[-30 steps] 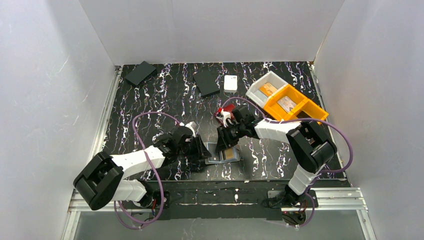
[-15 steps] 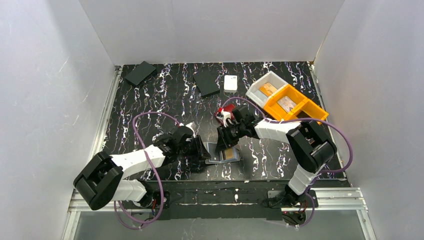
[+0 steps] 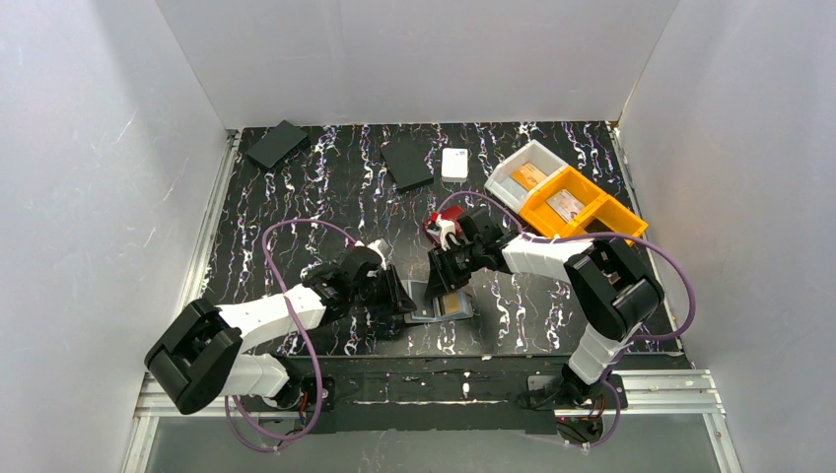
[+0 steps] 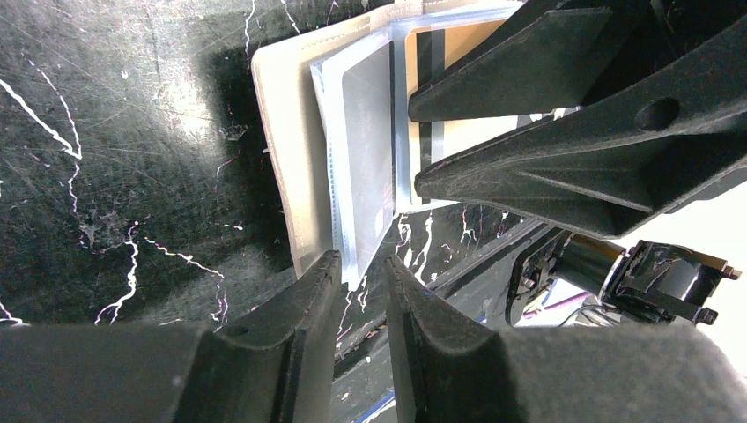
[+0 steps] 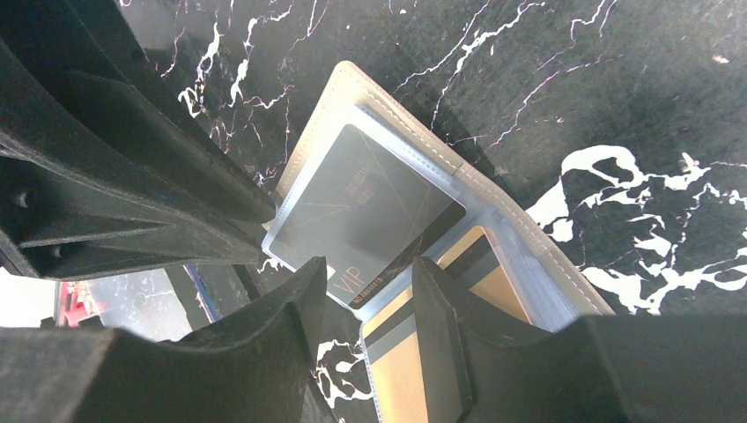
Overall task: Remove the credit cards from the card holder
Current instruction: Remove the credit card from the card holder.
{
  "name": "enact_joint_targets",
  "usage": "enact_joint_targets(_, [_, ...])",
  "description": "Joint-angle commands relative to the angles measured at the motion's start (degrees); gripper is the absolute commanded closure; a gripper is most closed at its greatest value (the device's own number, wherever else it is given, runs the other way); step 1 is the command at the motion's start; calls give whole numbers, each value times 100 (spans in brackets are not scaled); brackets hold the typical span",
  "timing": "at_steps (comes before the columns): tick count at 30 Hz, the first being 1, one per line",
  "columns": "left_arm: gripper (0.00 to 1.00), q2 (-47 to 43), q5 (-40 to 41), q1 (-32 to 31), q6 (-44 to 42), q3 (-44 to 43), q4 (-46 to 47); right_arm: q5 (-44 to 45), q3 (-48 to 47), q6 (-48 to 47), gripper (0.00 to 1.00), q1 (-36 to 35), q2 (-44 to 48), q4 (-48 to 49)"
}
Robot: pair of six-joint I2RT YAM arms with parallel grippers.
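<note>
Two hands meet over the open card holder [image 3: 426, 315], low centre of the overhead view. The left hand [image 4: 363, 269] is nearly closed at a clear sleeve [image 4: 352, 238] corner, grip uncertain. The right hand [image 5: 368, 273] is half-spread, straddling the grey VIP card [image 5: 361, 211] corner.

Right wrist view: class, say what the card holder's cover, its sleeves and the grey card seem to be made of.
Card holder cover: probably leather or imitation, matt pale beige-grey, with a stitched seam along the edge. Sleeves: clear glossy plastic film; the cards show through and the edges catch light. Grey card: likely stiff plastic, satin finish, printed VIP.
</note>
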State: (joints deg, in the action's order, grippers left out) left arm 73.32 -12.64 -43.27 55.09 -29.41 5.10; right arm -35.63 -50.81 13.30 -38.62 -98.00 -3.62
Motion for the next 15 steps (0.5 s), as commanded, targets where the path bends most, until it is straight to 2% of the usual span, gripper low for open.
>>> enact_joint_targets(1, [77,-29,-137,14,-19,-157,27,228,62,-82,50,66,-189,-236])
enact_joint_targets(15, [78,163,-278,13,120,-48,349,206,70,-60,50,101,-161,-236])
